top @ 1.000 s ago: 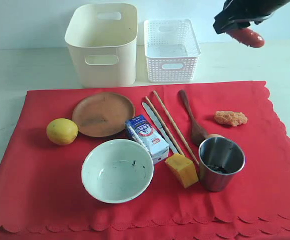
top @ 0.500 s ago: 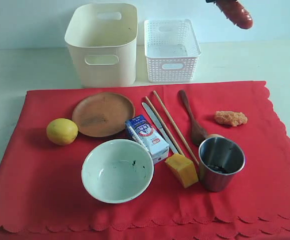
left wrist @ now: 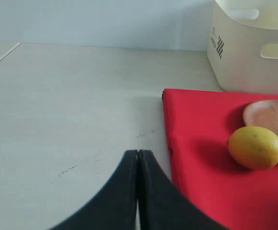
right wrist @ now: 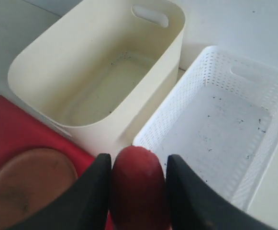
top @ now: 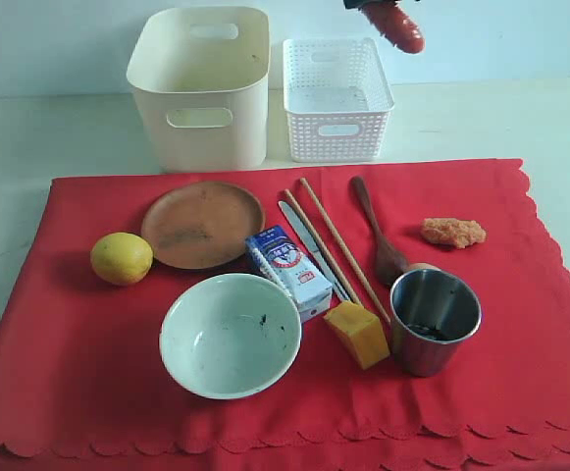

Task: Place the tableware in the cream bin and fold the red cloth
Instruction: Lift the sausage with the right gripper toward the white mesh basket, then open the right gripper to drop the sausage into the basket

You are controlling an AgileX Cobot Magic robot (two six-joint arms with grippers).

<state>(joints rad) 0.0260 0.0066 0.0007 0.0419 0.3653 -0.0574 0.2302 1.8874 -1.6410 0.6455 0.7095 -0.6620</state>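
On the red cloth (top: 520, 324), spread flat in front of the cream bin (top: 201, 98), the chopsticks (top: 339, 240), knife (top: 294, 221) and wooden spoon (top: 389, 263) lie side by side. Their long axes slant from beside the steel cup (top: 435, 319) toward the white lattice basket (top: 338, 128). High over that basket the right gripper (right wrist: 139, 159) pinches a glossy red oblong piece (top: 399, 26), tilted downward. Off the cloth's corner the left gripper (left wrist: 138, 154), jaws pressed together, hangs over bare table (left wrist: 57, 96).

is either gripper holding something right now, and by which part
The right gripper clamps a smooth red oblong thing by its sides, one rounded end sticking out past the jaws. The left gripper is shut on nothing.
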